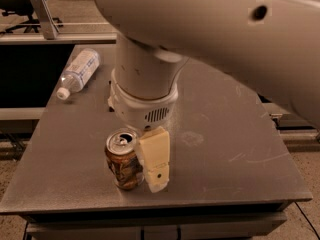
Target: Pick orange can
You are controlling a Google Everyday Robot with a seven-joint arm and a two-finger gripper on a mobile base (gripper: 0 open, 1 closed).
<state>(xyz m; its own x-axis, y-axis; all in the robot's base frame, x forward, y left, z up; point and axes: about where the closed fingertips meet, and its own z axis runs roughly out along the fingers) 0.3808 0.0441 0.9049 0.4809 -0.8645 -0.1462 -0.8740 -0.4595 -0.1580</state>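
Observation:
The orange can [122, 160] stands upright near the front left of the grey table [240, 149], silver top with pull-tab facing up. My gripper [156, 176] hangs down from the large white arm and sits right beside the can on its right side, reaching down to about the height of the can's upper part and touching or nearly touching the can's wall. The arm fills the upper part of the view and hides the middle of the table behind it.
A clear plastic bottle [77, 71] with a white cap lies on its side at the table's back left. The table's front edge runs just below the can. A metal rail [45, 19] and dark floor lie beyond the table.

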